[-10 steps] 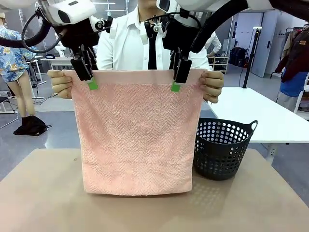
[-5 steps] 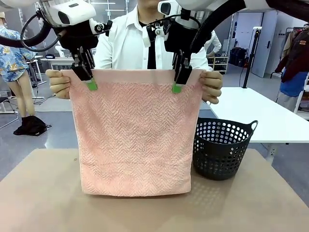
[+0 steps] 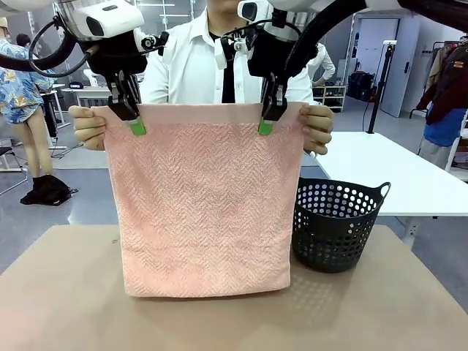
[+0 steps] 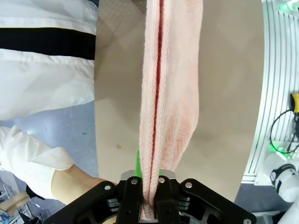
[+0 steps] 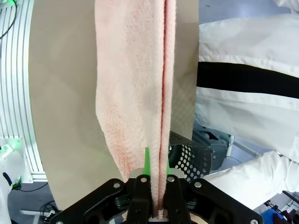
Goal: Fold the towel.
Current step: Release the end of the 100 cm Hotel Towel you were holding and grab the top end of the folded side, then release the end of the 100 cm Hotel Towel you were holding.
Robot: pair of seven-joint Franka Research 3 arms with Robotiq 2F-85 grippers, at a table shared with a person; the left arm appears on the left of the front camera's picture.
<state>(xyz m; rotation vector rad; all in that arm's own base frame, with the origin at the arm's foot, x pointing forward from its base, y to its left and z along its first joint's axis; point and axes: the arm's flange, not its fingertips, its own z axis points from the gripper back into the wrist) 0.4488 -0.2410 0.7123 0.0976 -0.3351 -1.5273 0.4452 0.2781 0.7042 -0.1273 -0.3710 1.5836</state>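
The towel [image 3: 205, 197] is salmon-pink terry cloth with a rough herringbone weave and a plain, smoother band along its top edge. It hangs as an upright rectangle above the tan table [image 3: 58, 292]. Its lower edge reaches down to the tabletop, but I cannot tell if it touches. In the wrist views the cloth is doubled, 2 fluffy layers with a thin dark slit between them.

The left gripper [image 3: 136, 126] [image 4: 149, 181] is pinched tight on the top band near 1 corner. The right gripper [image 3: 265, 126] [image 5: 154, 181] is pinched tight on it near the other corner. Their green pads press on the cloth.

The person's 2 hands [image 3: 88, 128] [image 3: 319, 129] hold the top corners just outside the grippers. A dark, round, perforated basket [image 3: 338, 223] stands on the table just beside the towel, its near side hidden behind the cloth.
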